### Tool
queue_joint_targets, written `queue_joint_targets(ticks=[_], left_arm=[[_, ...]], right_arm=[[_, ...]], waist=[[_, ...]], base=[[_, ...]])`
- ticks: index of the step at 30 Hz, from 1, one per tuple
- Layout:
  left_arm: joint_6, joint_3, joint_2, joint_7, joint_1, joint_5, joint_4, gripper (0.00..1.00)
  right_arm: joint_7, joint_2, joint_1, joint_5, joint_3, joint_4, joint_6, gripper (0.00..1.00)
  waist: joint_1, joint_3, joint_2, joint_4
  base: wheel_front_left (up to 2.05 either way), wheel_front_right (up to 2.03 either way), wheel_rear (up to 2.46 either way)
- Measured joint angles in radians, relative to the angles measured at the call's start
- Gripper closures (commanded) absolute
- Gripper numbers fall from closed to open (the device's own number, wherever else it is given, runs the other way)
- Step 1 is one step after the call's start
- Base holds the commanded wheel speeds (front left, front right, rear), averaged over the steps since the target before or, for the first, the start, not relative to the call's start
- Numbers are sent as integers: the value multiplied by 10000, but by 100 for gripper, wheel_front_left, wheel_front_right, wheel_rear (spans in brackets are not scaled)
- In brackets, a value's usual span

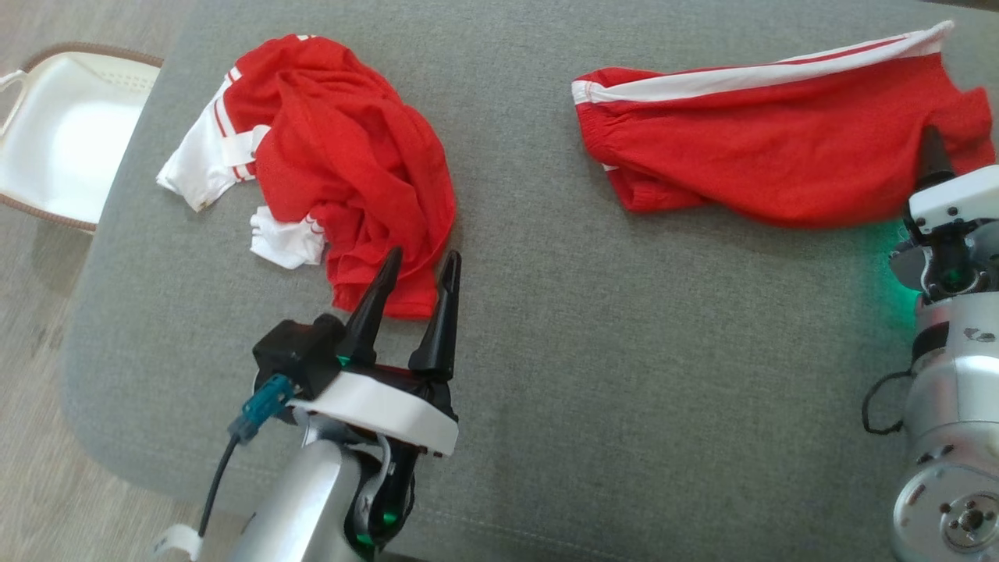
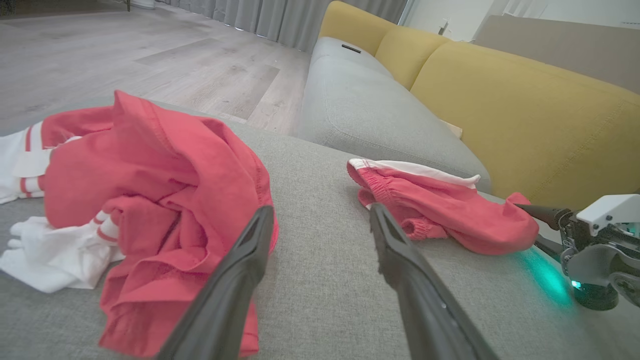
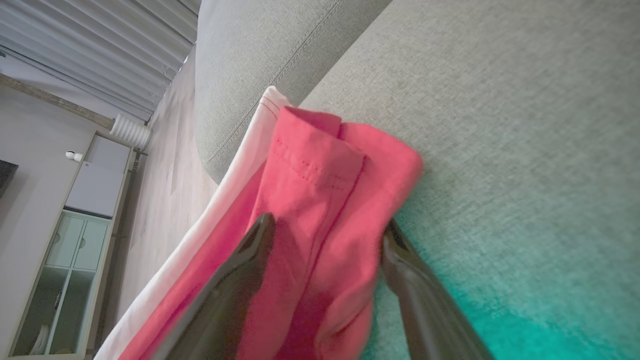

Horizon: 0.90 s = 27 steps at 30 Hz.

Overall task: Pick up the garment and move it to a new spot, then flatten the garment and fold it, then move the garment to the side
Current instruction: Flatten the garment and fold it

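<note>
The crumpled garment (image 1: 343, 156) lay upper left in the head view on the grey cushion (image 1: 546, 351); a sound pick-up would likely bite a thick fold at its lower hem, not one loose layer. The left gripper (image 1: 424, 254) stood released, fingers spread, tips at that hem. The right gripper (image 3: 327, 224), also released, straddled the edge of the smaller red garment (image 1: 780, 148) at far right.

Garment (image 1: 351, 156) bunched on left half of ottoman (image 1: 593, 351). Smaller garment (image 1: 780, 148) on right half, well apart from it. Left tool (image 1: 424, 257) just before garment's near edge. Right tool (image 3: 327, 225) at smaller garment's right end, 1 fold between its prongs. Basket (image 1: 62, 133) on floor (image 1: 31, 437), left of ottoman. Sofa (image 2: 525, 115) behind ottoman.
</note>
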Motion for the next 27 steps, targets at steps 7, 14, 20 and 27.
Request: queue_joint_targets(ticks=[7,14,20,27], left_arm=[[2,8,0,0,0,0,0,0],[6,-75,0,0,-5,0,-73,0],[13,-96,0,0,-21,-73,-90,0],[100,-125,0,0,-22,-75,-84,0]], right_arm=[[-2,-119,3,-4,82,33,0,0],[-2,-437,-290,-270,278,173,0,0],[-13,-660,-547,-500,470,337,0,0],[-167,-725,-630,-848,771,602,0,100]], waist=[[0,67,0,112],[0,315,0,181],[0,514,0,267],[0,497,0,278]], base=[[0,0,0],[0,0,0],[0,0,0],[0,0,0]])
